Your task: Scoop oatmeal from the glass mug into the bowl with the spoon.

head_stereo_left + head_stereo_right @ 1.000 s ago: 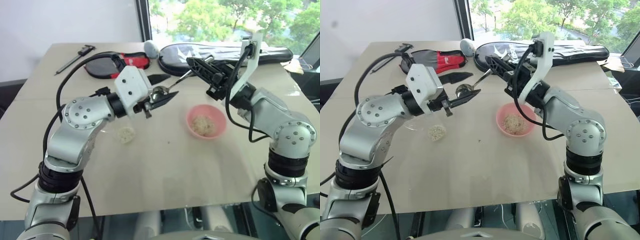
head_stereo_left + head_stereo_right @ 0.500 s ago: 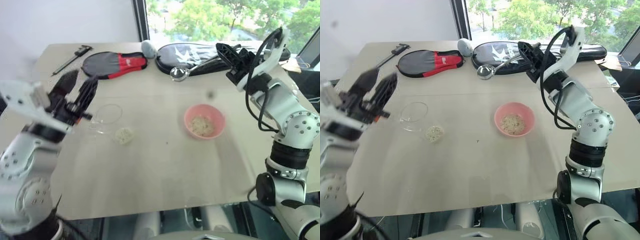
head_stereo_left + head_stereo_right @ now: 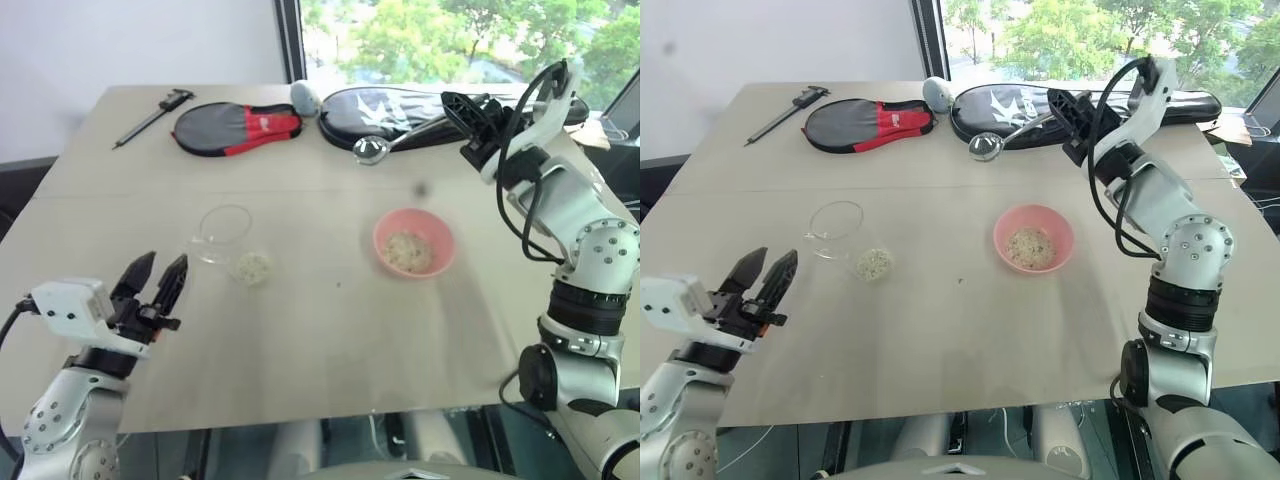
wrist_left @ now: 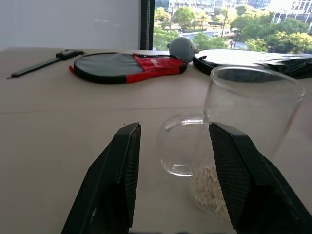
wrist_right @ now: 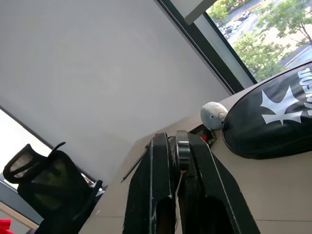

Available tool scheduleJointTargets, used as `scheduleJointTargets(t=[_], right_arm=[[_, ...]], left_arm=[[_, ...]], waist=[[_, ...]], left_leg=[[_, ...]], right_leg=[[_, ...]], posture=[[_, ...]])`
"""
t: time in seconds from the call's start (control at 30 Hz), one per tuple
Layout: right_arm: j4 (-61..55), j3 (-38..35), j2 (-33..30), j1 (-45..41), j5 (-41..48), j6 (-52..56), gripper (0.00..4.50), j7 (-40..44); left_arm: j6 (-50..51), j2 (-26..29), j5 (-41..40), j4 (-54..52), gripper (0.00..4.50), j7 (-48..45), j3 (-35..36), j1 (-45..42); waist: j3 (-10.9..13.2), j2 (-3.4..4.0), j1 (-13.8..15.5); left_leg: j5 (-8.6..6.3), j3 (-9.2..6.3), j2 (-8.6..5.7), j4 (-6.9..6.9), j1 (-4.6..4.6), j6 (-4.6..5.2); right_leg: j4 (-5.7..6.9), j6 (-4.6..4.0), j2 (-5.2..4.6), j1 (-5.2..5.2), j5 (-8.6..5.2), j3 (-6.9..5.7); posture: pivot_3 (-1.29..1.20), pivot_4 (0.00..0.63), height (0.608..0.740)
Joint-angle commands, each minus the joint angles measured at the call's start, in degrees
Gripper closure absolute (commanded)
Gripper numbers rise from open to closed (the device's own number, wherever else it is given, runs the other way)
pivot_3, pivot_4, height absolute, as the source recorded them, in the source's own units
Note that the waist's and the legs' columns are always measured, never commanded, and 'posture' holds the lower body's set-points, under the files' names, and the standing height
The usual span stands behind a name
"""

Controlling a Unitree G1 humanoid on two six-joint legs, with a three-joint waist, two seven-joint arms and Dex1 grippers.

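The glass mug (image 3: 222, 232) stands left of centre on the table, with a small heap of oatmeal (image 3: 252, 266) at its bottom. More oatmeal lies in the pink bowl (image 3: 413, 243) to its right. My right gripper (image 3: 452, 104) is raised over the far right of the table, shut on the handle of the silver spoon (image 3: 371, 150). The spoon's oval end hangs well beyond the bowl. My left gripper (image 3: 162, 266) is low near the table's front left edge, open and holding nothing. It points at the mug (image 4: 243, 126) from a short way off.
Along the far edge lie a red and black paddle case (image 3: 235, 128), a black paddle case (image 3: 395, 100), a small grey round thing (image 3: 303, 95) and a caliper (image 3: 150, 112). The table (image 3: 330, 340) goes on in front of my left gripper.
My left arm swung from over the table's middle, beside the spoon's end, down and left to the front edge. My right gripper carried the spoon back and to the right.
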Motion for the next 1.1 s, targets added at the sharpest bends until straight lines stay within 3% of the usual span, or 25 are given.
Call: scheduleJointTargets(t=[0.03,0.37,0.7,0.8,0.9,1.1], right_arm=[[-2.5,-1.3,-0.7,0.1,0.4,-0.9,4.50,0.1],[-3.8,-1.1,-1.0,0.9,-0.3,-1.1,4.50,0.0],[-4.7,-1.1,-0.8,1.9,-1.5,-1.9,4.50,0.6],[-4.8,-1.0,-0.8,2.2,-1.7,-2.2,4.50,0.8],[-4.8,-1.0,-0.8,2.4,-1.8,-2.2,4.50,1.1],[-4.5,-0.8,-0.5,2.5,-2.2,-2.3,4.50,1.5]], left_arm=[[-4.6,1.2,3.8,3.2,2.20,-1.1,-2.6,-1.1],[-9.6,3.8,9.5,14.1,2.20,-0.8,-6.7,-8.3],[-10.9,5.1,10.1,18.9,2.20,0.1,-7.2,-14.0],[-11.0,5.1,10.1,19.5,2.97,0.7,-7.2,-14.6],[-11.0,5.1,10.3,19.5,4.31,1.0,-7.3,-14.4],[-10.0,5.4,11.1,19.1,4.42,1.7,-9.1,-15.1]], waist=[[0.0,0.01,-0.1],[0.0,0.01,-0.1],[0.0,0.02,-0.1],[0.0,0.02,-0.1],[0.0,0.02,-0.1],[0.0,0.03,-0.1]], left_leg=[[0.00,0.01,0.00,0.00,0.00,0.00],[-0.01,0.02,0.03,-0.02,-0.02,0.01],[-0.01,-0.07,0.04,-0.01,-0.12,0.01],[-0.01,-0.07,0.05,-0.02,-0.13,0.01],[-0.01,-0.07,0.05,-0.02,-0.14,0.01],[-0.01,-0.15,0.05,-0.01,-0.14,0.01]], right_leg=[[0.00,0.00,0.00,0.00,0.00,0.01],[-0.04,0.08,0.00,-0.01,0.05,0.00],[-0.11,0.09,-0.01,-0.02,0.06,-0.10],[-0.13,0.09,-0.01,-0.02,0.06,-0.09],[-0.14,0.09,-0.01,-0.03,0.06,-0.10],[-0.13,0.09,-0.02,-0.02,0.06,-0.13]], posture=[[0.00,0.150,0.740],[0.00,0.150,0.740],[0.00,0.150,0.740],[0.00,0.150,0.740],[0.00,0.150,0.740],[0.00,0.150,0.740]])
